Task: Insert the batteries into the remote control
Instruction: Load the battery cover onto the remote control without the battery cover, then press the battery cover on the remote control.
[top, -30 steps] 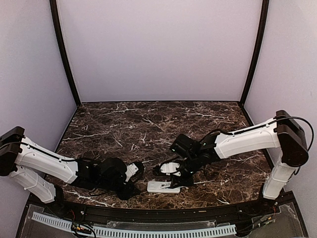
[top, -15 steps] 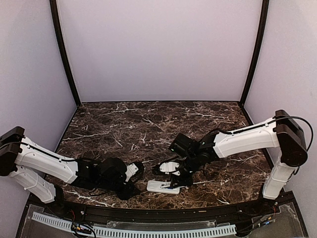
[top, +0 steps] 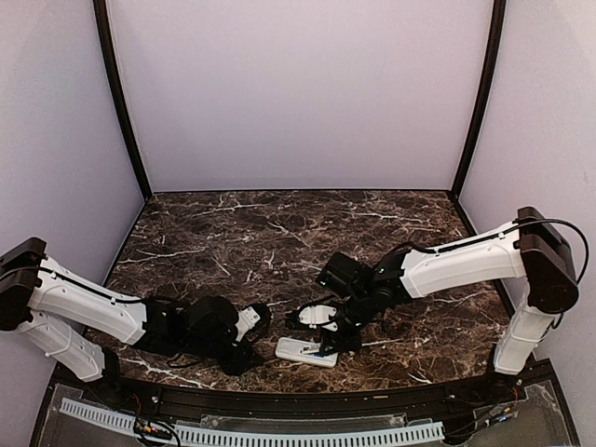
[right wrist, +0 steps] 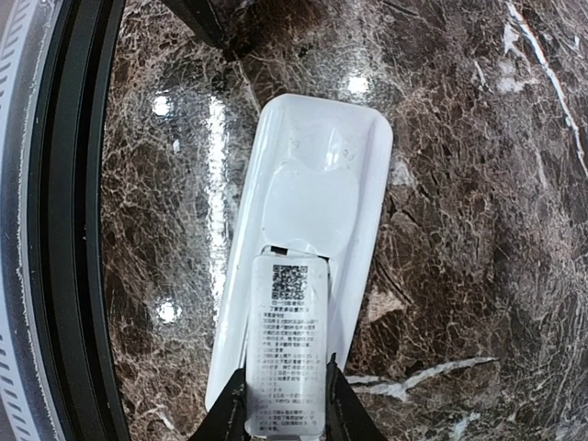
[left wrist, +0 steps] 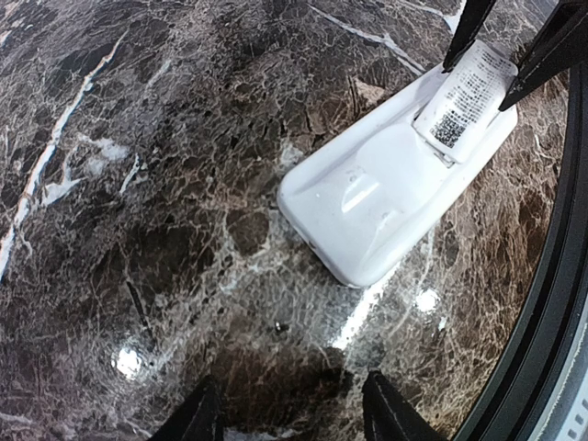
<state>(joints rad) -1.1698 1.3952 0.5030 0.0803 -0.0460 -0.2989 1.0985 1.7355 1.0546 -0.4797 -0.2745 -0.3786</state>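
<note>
The remote control (top: pixel 300 352) lies back up near the table's front edge, also in the left wrist view (left wrist: pixel 377 197) and the right wrist view (right wrist: pixel 317 184). A white battery cover (right wrist: pixel 288 349) with a printed code label lies over the remote's rear end, slightly askew, and shows in the left wrist view (left wrist: pixel 464 96). My right gripper (right wrist: pixel 287 384) is shut on this cover, one finger on each long side; it is low over the remote (top: pixel 331 337). My left gripper (left wrist: pixel 289 390) is open and empty, just left of the remote (top: pixel 257 324). A bit of a blue battery shows under the cover.
The black raised rim of the table (right wrist: pixel 69 230) runs right beside the remote. The dark marble table top (top: pixel 279 242) stretches away behind both arms. The right gripper's black fingers (left wrist: pixel 464 32) reach into the left wrist view.
My right gripper has edged slightly left with the cover, and the remote has shifted a little left with it. The left arm has barely moved.
</note>
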